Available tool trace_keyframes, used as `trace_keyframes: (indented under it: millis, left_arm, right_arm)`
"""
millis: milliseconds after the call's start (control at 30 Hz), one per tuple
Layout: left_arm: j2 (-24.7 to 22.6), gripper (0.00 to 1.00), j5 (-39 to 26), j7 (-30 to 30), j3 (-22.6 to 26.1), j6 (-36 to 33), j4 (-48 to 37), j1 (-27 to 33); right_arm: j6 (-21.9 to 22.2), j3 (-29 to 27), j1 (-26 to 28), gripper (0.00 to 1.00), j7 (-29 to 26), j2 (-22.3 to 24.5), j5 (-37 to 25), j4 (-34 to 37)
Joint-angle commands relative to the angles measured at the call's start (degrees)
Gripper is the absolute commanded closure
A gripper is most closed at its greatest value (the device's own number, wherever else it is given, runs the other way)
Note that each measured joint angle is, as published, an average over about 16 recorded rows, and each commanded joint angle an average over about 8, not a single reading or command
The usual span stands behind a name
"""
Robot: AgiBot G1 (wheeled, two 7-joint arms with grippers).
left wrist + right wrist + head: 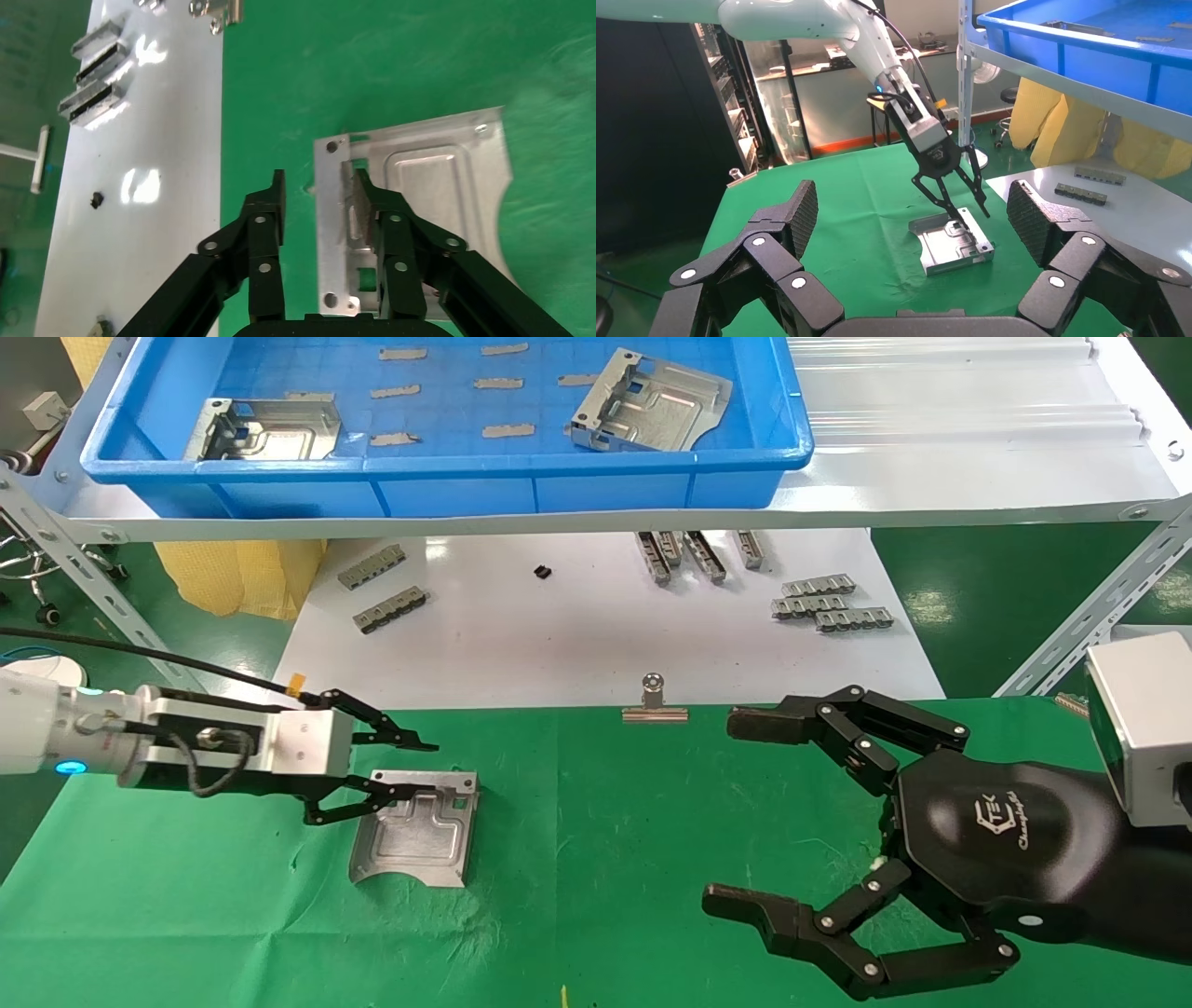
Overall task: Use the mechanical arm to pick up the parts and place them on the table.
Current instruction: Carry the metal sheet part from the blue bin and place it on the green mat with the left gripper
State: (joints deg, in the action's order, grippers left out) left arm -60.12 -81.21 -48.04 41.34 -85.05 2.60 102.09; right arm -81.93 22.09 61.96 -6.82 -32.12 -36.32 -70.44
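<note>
Left gripper over a part on the green worktop, jaws released.

From my remote seat: the plate lies flat at 9 o'clock of centre; one finger sits on its upturned edge, the other just off the edge over the cloth. Right gripper hovers at 4 o'clock, spread, holding nothing. Two more plates lie in the blue tray at 12.

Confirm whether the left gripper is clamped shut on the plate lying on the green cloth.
No. The left gripper stands open over the plate, its fingers straddling the bent-up edge without closing on it.
</note>
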Motion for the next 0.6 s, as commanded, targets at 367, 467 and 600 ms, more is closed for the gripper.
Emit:
trace_keyframes:
  millis: [367, 467, 600]
  left_arm:
    - [3.34, 0.00, 5.48, 7.41, -3.87, -6.88, -5.27, -0.88]
    - [3.67, 0.00, 6.23, 8.22, -4.41, -7.12, -5.86, -1.15]
    - [3.56, 0.00, 6.05, 7.64, -4.24, -6.91, -5.49, -1.18]
  right_arm:
    - [0.01, 0.00, -0.01, 0.00, 0.00, 0.00, 0.01, 0.01]
    - [0.02, -0.01, -0.01, 0.00, 0.00, 0.01, 0.01, 0.01]
    - [0.02, -0.01, -0.01, 0.00, 0.00, 0.00, 0.01, 0.01]
